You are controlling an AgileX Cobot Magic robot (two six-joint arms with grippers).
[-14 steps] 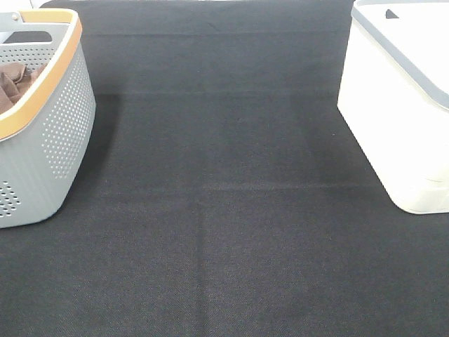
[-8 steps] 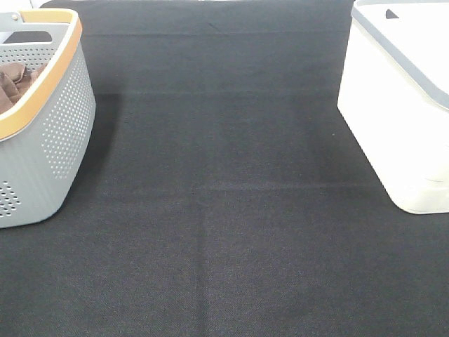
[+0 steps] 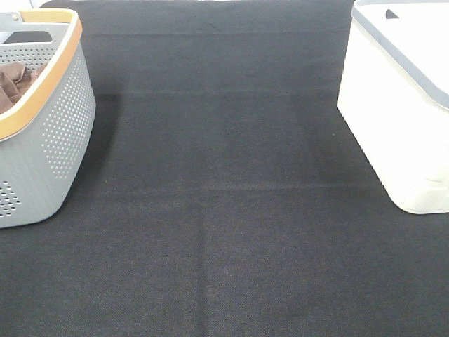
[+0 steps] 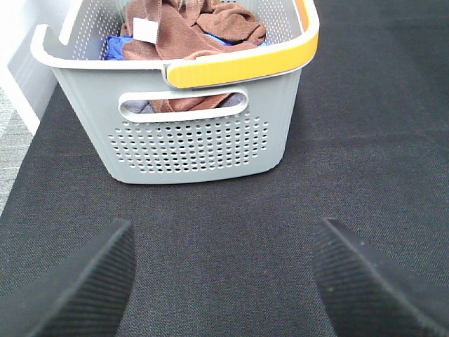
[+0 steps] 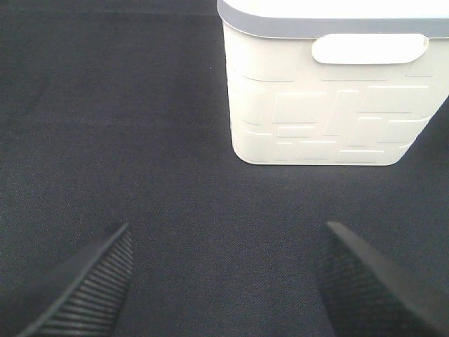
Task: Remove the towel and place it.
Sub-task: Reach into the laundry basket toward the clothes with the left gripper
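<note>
Currently | 1 towel (image 4: 160, 48) in 1 basket (image 4: 189, 149) | 1 white bin (image 5: 323, 119) | left gripper (image 4: 223, 277) apart | right gripper (image 5: 224, 277) apart

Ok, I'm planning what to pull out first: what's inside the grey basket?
The basket holds a crumpled brown towel with a white tag on top. A blue cloth lies partly under it. Anything lower, and the basket's floor, is covered.

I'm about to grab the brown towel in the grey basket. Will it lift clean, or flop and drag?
Likely floppy: the towel lies crumpled in soft folds, so it should drape from a pinch. Probably light, but a blue cloth lies bunched against it and may drag along. Part shows at the handle slot of the basket and might snag.
</note>
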